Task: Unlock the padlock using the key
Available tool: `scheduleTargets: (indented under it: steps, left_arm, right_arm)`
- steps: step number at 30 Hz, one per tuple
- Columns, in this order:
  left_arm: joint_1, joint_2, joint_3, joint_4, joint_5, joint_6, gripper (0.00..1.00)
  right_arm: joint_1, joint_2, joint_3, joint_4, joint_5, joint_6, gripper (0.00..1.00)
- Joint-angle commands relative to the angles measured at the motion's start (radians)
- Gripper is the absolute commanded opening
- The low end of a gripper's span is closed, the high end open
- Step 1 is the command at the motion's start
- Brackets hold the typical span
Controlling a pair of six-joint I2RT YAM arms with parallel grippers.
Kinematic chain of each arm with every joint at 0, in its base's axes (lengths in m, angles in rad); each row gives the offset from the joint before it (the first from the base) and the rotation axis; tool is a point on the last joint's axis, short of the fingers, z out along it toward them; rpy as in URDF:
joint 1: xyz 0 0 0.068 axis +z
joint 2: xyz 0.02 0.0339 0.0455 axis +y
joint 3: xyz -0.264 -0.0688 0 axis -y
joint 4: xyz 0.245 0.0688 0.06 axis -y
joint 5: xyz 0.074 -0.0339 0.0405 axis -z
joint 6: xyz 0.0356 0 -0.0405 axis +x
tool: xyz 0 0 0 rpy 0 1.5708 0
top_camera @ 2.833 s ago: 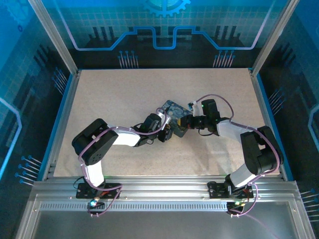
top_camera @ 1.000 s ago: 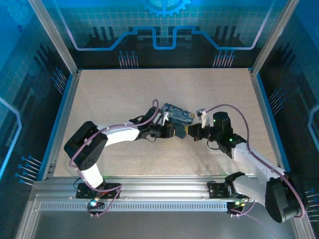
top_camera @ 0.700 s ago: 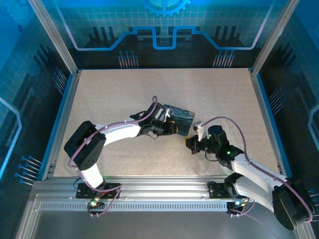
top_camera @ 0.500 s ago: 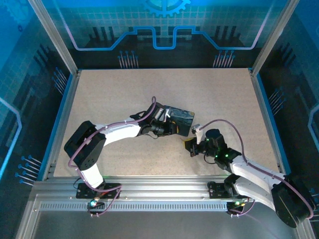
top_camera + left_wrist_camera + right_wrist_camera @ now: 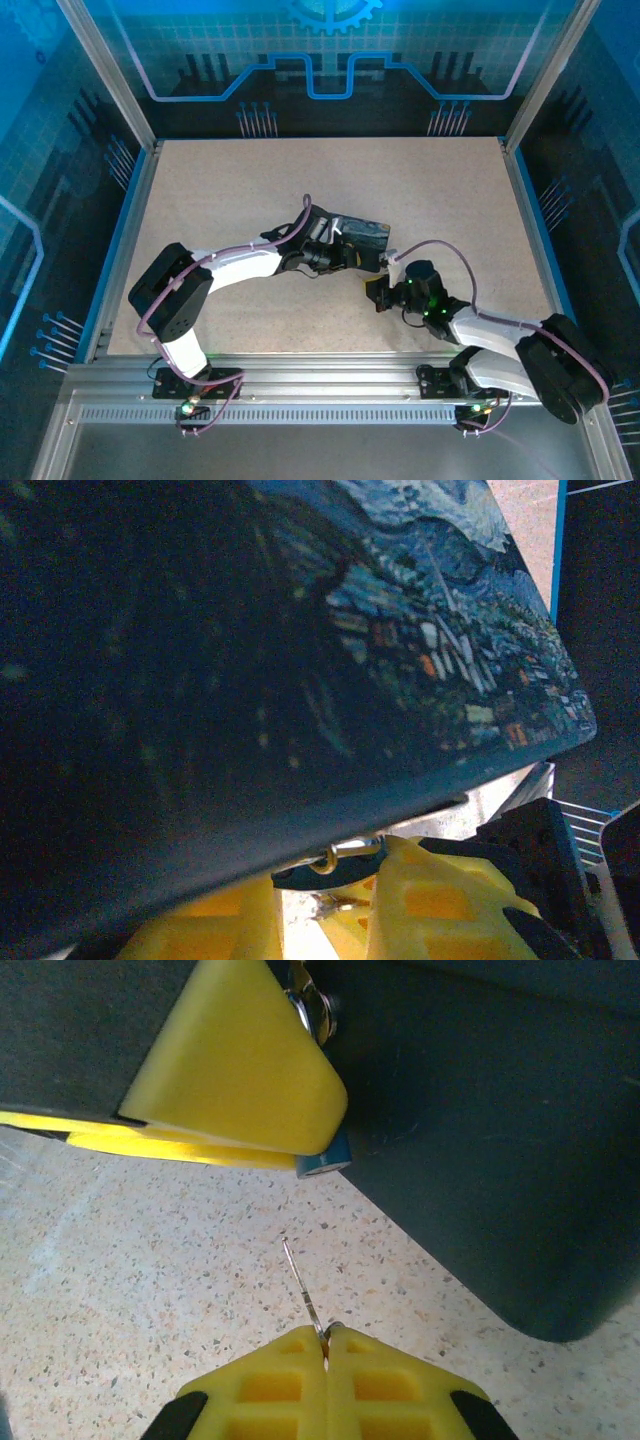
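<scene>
Where we look down from above, the tin box (image 5: 364, 231) sits near the middle of the table (image 5: 220, 190), with the left gripper (image 5: 347, 258) pressed against its near edge. The right gripper (image 5: 380, 292) is just nearer and to the right, apart from the box; the padlock and key are too small for us to make out from here. In the left wrist view, the box's dark starry print looms over the left gripper (image 5: 328, 912). Its yellow fingers (image 5: 440, 900) are closed on the padlock (image 5: 325, 872), a small dark piece with a metal hook tucked under the box's edge. In the right wrist view, the right gripper (image 5: 325, 1345) has its pads pressed together on the key (image 5: 303, 1285). We see this thin sliver pointing up over the speckled table toward the left arm's yellow finger (image 5: 230, 1070) and the box, touching neither.
</scene>
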Motion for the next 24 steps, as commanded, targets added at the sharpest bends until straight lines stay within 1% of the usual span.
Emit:
scheduleTargets:
  steps: [1, 8, 17, 24]
  left_arm:
    - [0.006, -0.011, -0.014, 0.038, 0.025, -0.009, 0.22]
    - [0.012, -0.023, -0.026, 0.049, 0.026, -0.008, 0.22]
    - [0.019, -0.034, -0.043, 0.071, 0.028, -0.012, 0.21]
    - [0.021, -0.031, -0.048, 0.079, 0.032, -0.014, 0.21]
  right_arm:
    - [-0.009, 0.044, 0.003, 0.091, -0.058, 0.034, 0.0]
    - [-0.05, 0.113, 0.012, 0.158, -0.122, 0.069, 0.0]
    - [-0.119, 0.123, -0.001, 0.196, -0.21, 0.091, 0.0]
    - [-0.137, 0.147, 0.012, 0.2, -0.226, 0.102, 0.0]
